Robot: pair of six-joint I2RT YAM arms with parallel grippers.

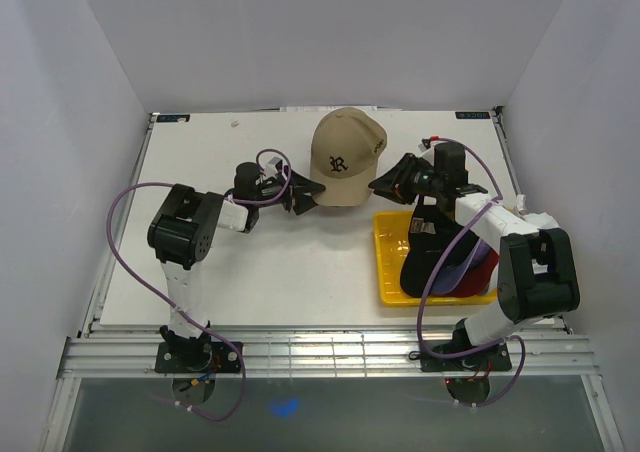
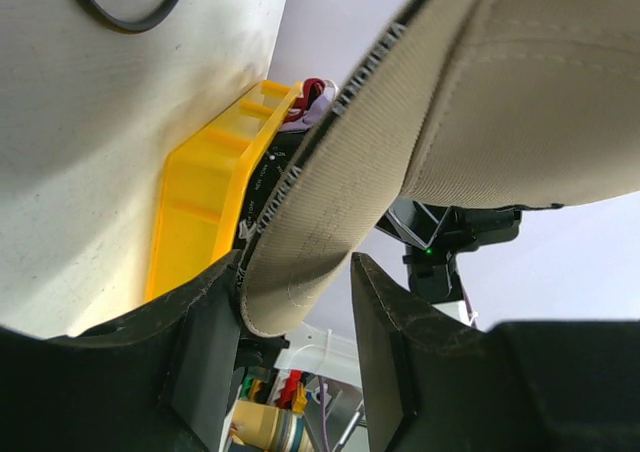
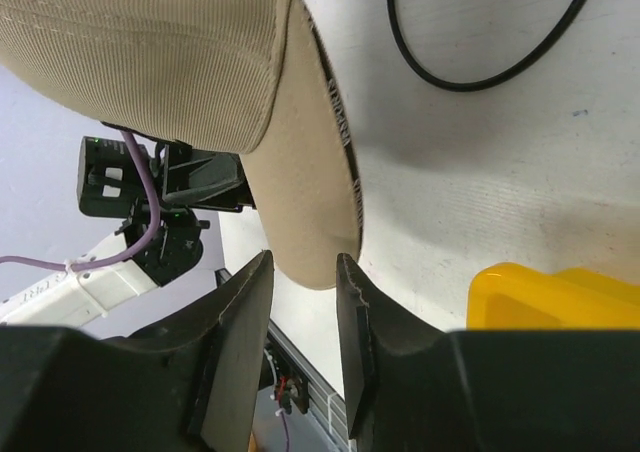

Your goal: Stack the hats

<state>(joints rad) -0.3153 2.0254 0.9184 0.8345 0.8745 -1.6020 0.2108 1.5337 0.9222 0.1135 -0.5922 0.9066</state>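
Observation:
A tan hat (image 1: 345, 157) with a dark logo stands at the back middle of the table, crown up. My left gripper (image 1: 303, 197) is at its near left, open. In the left wrist view the tan brim (image 2: 330, 172) runs down between the fingers of the left gripper (image 2: 296, 262), resting against the left one, with a gap to the right one. My right gripper (image 1: 385, 185) is at the hat's near right, open a little. The brim's edge (image 3: 305, 202) lies between the tips of the right gripper (image 3: 304, 257). Black (image 1: 425, 247), purple (image 1: 455, 272) and red (image 1: 485, 267) hats lie piled in the tray.
A yellow tray (image 1: 385, 262) sits at the near right of the table, beside the right arm; it also shows as a yellow wall (image 2: 200, 202) and a yellow corner (image 3: 550, 292). A black wire loop (image 3: 480, 72) lies on the table under the tan hat. White walls surround the table.

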